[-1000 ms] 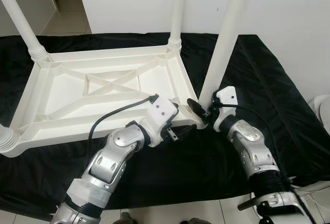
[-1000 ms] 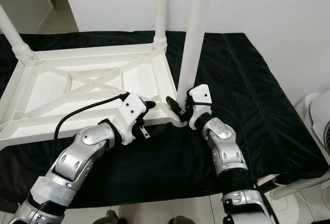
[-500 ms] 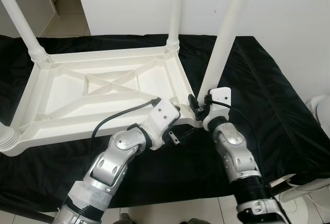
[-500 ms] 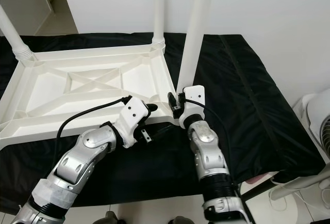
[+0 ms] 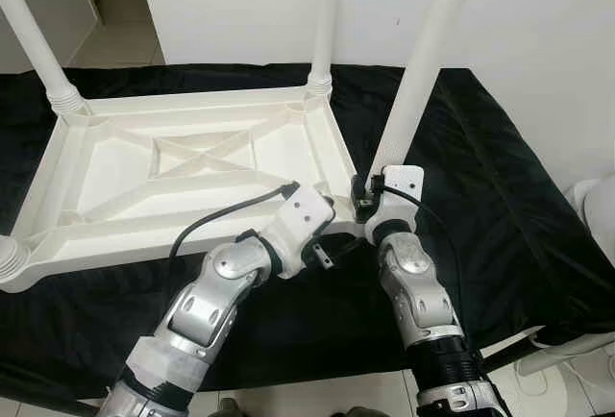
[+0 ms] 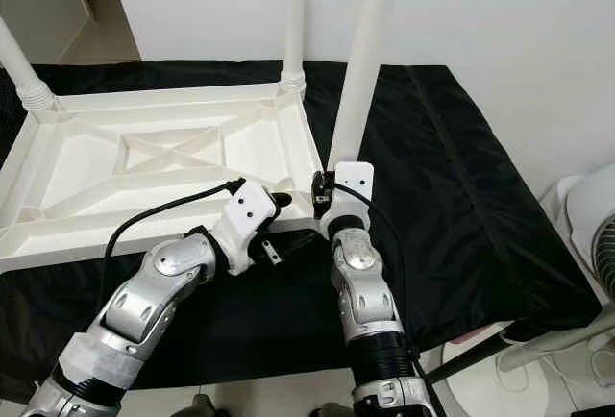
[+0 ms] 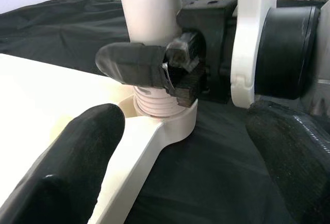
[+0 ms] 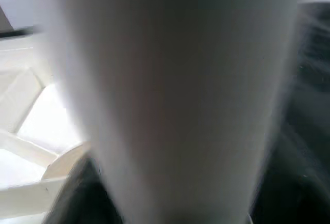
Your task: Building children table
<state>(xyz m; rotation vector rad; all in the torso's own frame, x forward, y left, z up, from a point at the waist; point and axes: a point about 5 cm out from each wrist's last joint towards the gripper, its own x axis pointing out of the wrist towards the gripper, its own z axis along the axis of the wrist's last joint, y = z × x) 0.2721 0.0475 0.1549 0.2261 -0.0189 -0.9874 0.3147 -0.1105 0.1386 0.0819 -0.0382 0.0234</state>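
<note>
White tabletop (image 5: 183, 172) bears four legs; right pincer (image 7: 154, 74) clamps near leg (image 5: 418, 81); left pincer (image 5: 322, 234) gapes.

Near-right leg (image 5: 420, 66): top cut off by the upper edge of both eye views; in the right wrist view it was a white blur (image 8: 170, 95) with no detail.
Other legs: the far leg (image 5: 324, 13) and the left one (image 5: 34, 42) ran out of frame.
Right gripper (image 7: 170, 64): one taped finger (image 7: 134, 64) lay across the leg; the other was hidden behind it.
Left gripper (image 7: 180, 167): fingertips out of focus.
White fan (image 6: 591, 244): cropped at the picture's edge.
</note>
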